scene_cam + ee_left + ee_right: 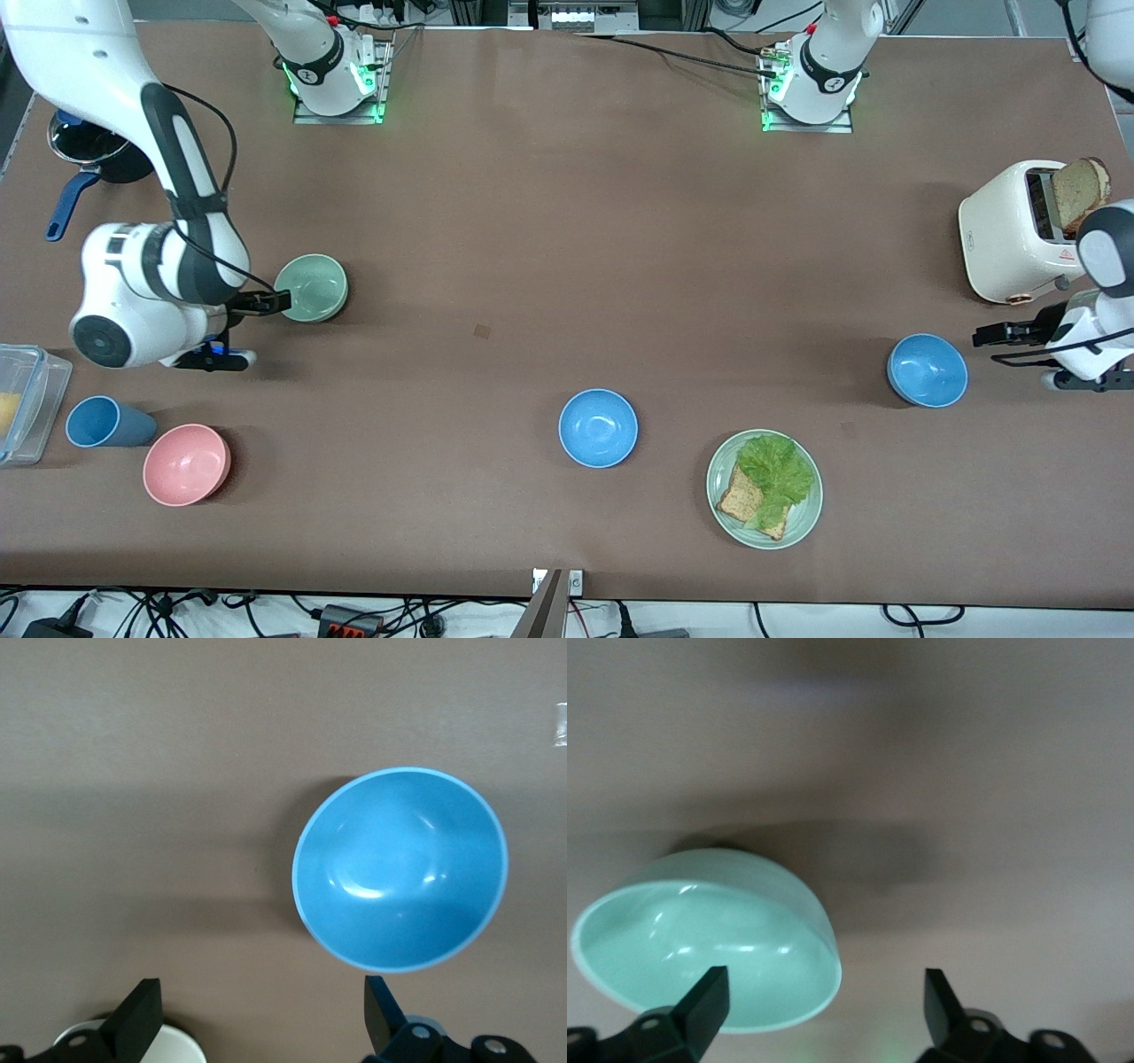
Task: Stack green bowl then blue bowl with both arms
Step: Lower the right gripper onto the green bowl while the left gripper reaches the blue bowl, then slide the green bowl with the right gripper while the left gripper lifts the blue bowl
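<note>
The green bowl (312, 286) stands upright on the table toward the right arm's end. My right gripper (270, 303) is open and still above its rim. In the right wrist view the green bowl (700, 948) lies under one finger (704, 1003); the other finger is over bare table, with the gripper (824, 1005) empty. A blue bowl (928, 369) stands toward the left arm's end. My left gripper (992, 335) is open beside it, apart from it. In the left wrist view the blue bowl (400, 868) lies just ahead of the open gripper (261, 1019). A second blue bowl (598, 428) stands mid-table.
A pale green plate (802, 518) with lettuce and bread lies near the front edge. A white toaster (1010, 232) holding bread stands by the left arm. A pink bowl (186, 463), a blue cup (106, 423), a clear container (22, 403) and a dark pan (93, 155) are at the right arm's end.
</note>
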Tool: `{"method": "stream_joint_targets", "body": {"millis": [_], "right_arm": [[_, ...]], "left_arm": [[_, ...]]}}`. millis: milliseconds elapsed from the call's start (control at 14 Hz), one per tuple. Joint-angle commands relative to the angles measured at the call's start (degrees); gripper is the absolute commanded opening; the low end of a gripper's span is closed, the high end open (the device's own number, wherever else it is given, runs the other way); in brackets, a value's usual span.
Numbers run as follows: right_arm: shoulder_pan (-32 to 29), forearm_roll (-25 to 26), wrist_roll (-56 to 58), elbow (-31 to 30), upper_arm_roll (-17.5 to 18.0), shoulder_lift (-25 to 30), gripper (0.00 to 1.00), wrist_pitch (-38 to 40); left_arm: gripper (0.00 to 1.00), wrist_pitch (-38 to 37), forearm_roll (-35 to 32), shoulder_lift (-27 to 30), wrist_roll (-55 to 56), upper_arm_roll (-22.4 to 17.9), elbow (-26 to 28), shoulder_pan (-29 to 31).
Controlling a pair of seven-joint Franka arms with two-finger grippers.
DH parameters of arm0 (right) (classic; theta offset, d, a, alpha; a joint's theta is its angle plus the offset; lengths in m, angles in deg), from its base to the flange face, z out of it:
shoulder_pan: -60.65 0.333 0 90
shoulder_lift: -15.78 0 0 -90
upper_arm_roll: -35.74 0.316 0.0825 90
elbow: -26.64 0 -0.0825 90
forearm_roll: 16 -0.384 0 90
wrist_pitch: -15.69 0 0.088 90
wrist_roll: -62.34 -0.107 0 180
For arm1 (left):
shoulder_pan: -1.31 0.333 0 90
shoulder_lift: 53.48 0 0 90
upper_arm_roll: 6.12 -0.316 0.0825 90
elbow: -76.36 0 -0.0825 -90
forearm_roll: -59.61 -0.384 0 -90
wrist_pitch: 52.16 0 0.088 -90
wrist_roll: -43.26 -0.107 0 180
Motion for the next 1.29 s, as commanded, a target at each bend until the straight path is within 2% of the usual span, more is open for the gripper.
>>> {"method": "stream_joint_targets", "body": {"millis": [0, 214, 286, 571, 714, 857, 929, 1143, 1214], "right_arm": [[-0.22, -0.02, 0.49, -4.34, 0.03, 1.43, 0.70, -2.59], [-0.05, -0.02, 0.49, -4.88, 0.03, 1.52, 0.09, -1.28], [0.13, -0.02, 0.57, -4.88, 0.12, 1.43, 0.00, -1.27], [2.67, -0.37, -0.13, -3.66, 0.91, 1.78, 0.00, -1.18], [3.55, -3.35, 0.14, -1.21, 3.53, 2.57, 0.00, -1.10], [4.08, -4.67, -1.26, 2.22, 8.88, 2.40, 0.00, -1.18], [5.22, -7.03, -4.84, 3.72, 11.08, 2.14, 0.00, -1.27], [14.77, -8.90, -15.47, 8.64, 12.16, -1.10, 0.00, -2.59], [17.42, -8.90, -19.86, 9.87, 12.16, -2.07, 0.00, -3.11]], "left_arm": [[1.00, 2.28, -0.31, -1.47, -0.33, 0.46, -0.21, 0.19], [1.00, 5.79, 1.00, -4.02, -0.15, 0.81, -0.29, 0.45], [0.99, 6.50, 1.09, -4.20, -0.15, 0.81, -0.30, 0.36], [0.92, 7.12, 4.07, -6.22, -0.15, 0.98, -1.00, 0.28], [0.86, 7.21, 6.36, -6.66, -0.24, 1.07, -0.91, 0.28], [0.74, 7.21, 6.81, -6.75, -0.50, 1.07, -0.82, 0.10], [0.68, 7.21, 6.89, -7.10, -0.76, 1.16, -0.91, 0.19], [0.54, 7.21, 8.47, -7.80, -1.03, 1.51, -0.91, 0.19], [0.44, 7.21, 8.56, -7.89, -1.11, 1.51, -1.00, 0.19]]}}
